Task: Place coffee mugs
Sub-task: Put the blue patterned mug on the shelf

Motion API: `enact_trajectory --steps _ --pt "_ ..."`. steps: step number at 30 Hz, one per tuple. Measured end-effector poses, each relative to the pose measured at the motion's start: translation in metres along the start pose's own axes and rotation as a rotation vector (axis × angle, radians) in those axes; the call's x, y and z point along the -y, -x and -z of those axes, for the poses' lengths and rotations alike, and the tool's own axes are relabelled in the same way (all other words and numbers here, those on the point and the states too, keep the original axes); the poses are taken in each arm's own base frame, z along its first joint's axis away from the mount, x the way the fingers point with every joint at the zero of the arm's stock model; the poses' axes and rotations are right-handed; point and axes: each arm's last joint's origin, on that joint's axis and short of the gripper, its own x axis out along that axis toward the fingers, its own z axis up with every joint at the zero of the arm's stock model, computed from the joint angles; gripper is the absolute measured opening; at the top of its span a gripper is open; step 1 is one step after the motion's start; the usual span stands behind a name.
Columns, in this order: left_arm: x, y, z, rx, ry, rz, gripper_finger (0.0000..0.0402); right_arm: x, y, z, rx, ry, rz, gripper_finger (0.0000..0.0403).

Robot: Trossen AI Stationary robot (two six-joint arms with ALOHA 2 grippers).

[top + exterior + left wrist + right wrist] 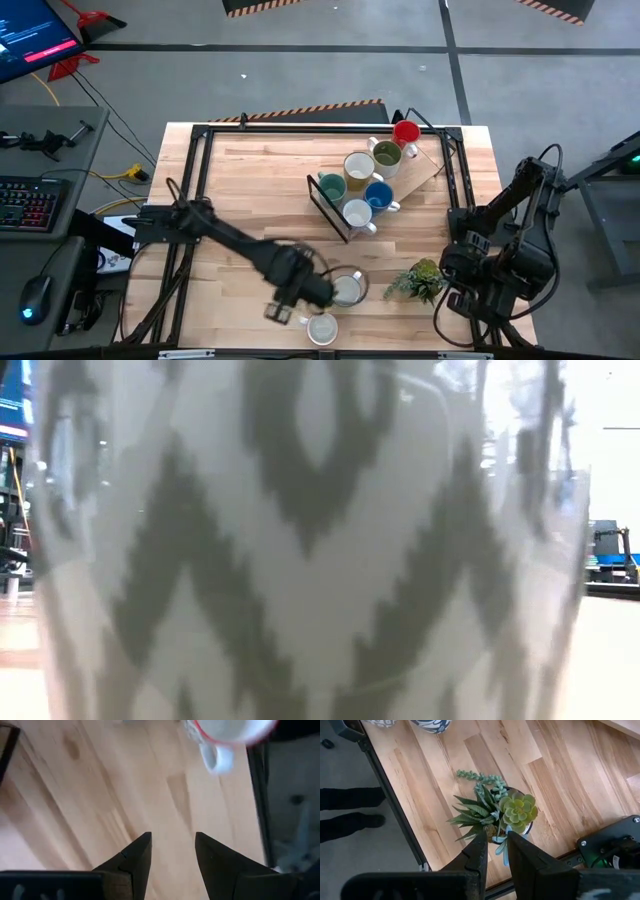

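Several mugs stand grouped on a wooden board: teal, cream, olive green, red, blue and white. Two pale mugs stand near the table's near edge. A grey-and-white patterned mug fills the low view. My left gripper is open over bare wood beside those two mugs; a white, red-rimmed mug shows ahead of it. My right gripper hovers narrowly open above the potted plant.
The potted plant stands near the near right corner, beside the right arm. A black frame runs around the table's edges. Bare wood lies at the left and in the middle. A person's legs stand beside the table.
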Motion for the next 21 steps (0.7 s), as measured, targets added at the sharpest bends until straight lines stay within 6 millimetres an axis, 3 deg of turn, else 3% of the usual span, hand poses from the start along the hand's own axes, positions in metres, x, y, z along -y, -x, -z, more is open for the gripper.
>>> enact_trajectory --steps 5,11,18,21 --pt "0.025 -0.013 0.031 -0.064 -0.107 -0.111 0.0142 -0.001 0.000 0.002 0.008 0.008 0.000 0.0053" --pt "0.018 -0.041 0.108 -0.198 0.030 -0.145 0.0142 -0.005 -0.003 0.001 0.052 0.012 0.008 0.0053" --pt "-0.006 -0.055 0.207 0.063 0.384 -0.038 0.0142 -0.012 -0.008 -0.009 0.238 -0.024 -0.001 0.0053" --pt "-0.014 -0.053 0.230 0.273 0.485 0.006 0.0142 -0.019 -0.012 -0.026 0.369 -0.038 -0.024 0.0053"
